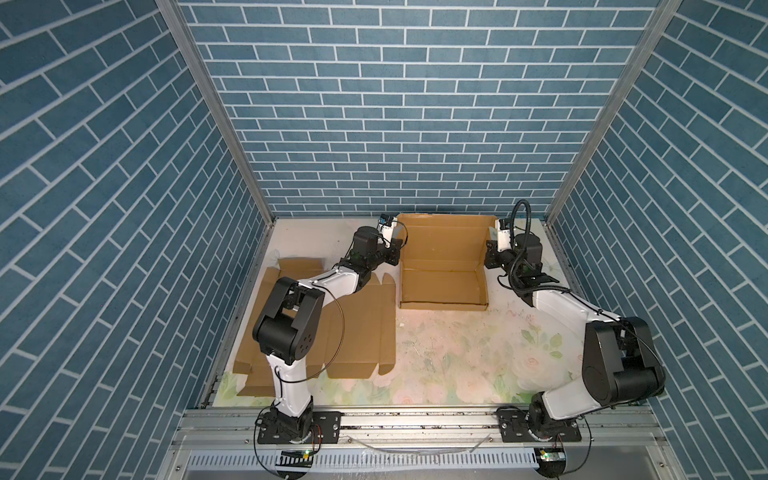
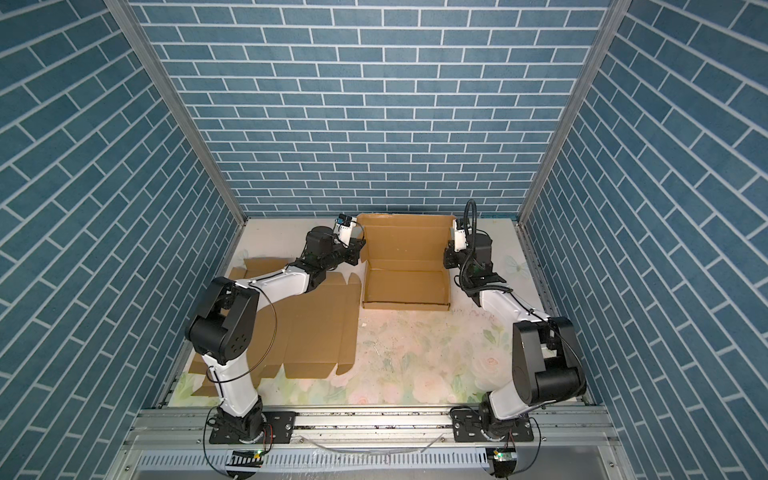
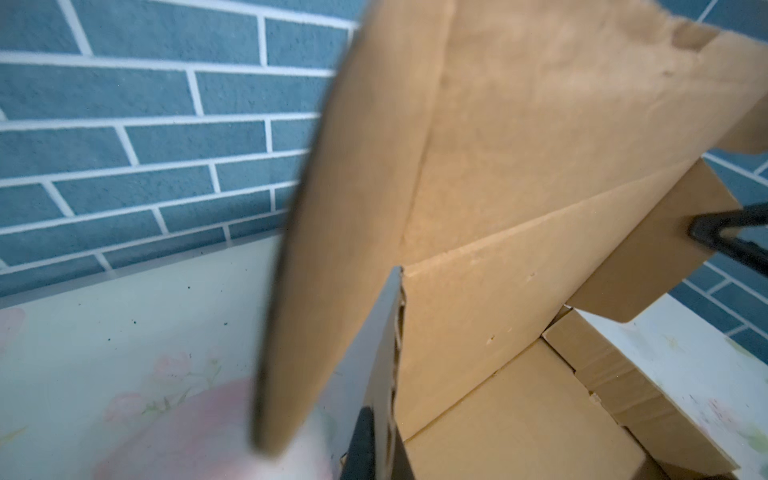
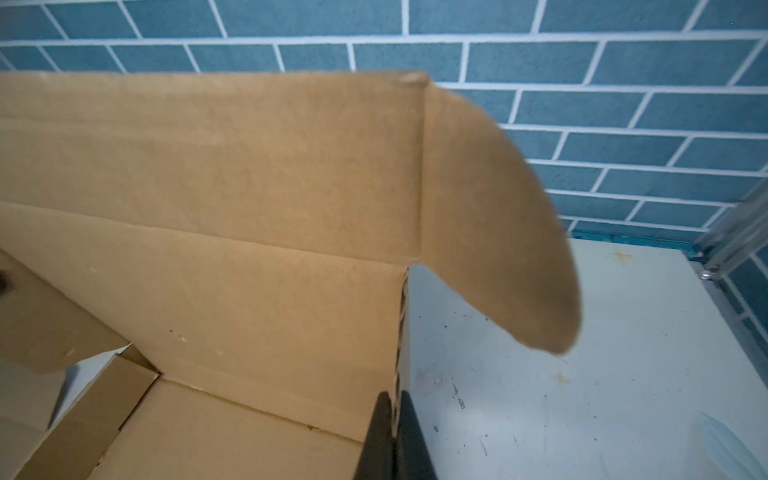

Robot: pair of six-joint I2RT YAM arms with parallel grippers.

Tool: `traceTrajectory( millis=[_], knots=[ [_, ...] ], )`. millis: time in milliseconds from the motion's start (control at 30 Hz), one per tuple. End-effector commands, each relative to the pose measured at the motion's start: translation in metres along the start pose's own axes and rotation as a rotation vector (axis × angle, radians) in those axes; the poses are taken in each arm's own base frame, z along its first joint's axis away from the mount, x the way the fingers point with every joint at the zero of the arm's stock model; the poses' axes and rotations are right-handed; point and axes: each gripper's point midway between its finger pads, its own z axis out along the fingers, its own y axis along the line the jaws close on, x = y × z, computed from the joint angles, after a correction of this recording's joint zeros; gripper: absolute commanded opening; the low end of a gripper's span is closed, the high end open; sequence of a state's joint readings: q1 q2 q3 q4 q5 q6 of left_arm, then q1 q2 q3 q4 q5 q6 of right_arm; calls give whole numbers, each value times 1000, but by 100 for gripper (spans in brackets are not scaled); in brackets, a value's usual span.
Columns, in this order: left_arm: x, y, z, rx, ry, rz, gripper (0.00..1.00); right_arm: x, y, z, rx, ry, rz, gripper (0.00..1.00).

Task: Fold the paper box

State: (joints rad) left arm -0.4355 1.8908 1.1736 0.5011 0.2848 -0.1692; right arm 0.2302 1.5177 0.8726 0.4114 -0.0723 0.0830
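On the floral desk [image 1: 457,361] the paper box [image 1: 442,286] sits far centre, tray formed, lid [image 1: 446,235] upright. A flat cardboard blank [image 1: 361,328] lies beside it. My left hand [image 1: 398,251] and right hand [image 4: 394,401] each clamp a side edge of the lid. Next, I judge, swing the lid forward evenly, tucking each rounded flap [image 4: 498,216]. I can read no writing.

Nothing could be read: the paper box [image 1: 442,245] showed bare brown cardboard, and tiny dark marks on a white wrist camera housing [image 1: 387,229] were too small.
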Motion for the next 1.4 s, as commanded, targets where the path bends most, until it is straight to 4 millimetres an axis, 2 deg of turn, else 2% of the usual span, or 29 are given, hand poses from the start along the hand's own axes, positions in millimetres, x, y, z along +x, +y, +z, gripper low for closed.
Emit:
traceTrajectory(
  millis=[0, 200, 467, 833, 1133, 1367],
  knots=[
    [-27, -22, 4, 37, -181, -17, 0, -17, 0, -9, 78, -163, 64, 0],
    [-1, -47, 6, 62, -211, 23, 0, 14, 1, -18, 86, -204, 84, 0],
    [28, -61, 10, 76, -205, 29, 0, 41, 5, -21, 61, -199, 107, 0],
    [57, -91, 14, 103, -150, 34, 0, 67, 7, -30, 90, -198, 124, 0],
    [67, -124, 25, 88, -122, 55, 0, 84, 7, -35, 131, -202, 140, 0],
    [89, -133, 30, 102, -66, 86, 0, 98, 5, -35, 153, -197, 167, 0]
  ],
)
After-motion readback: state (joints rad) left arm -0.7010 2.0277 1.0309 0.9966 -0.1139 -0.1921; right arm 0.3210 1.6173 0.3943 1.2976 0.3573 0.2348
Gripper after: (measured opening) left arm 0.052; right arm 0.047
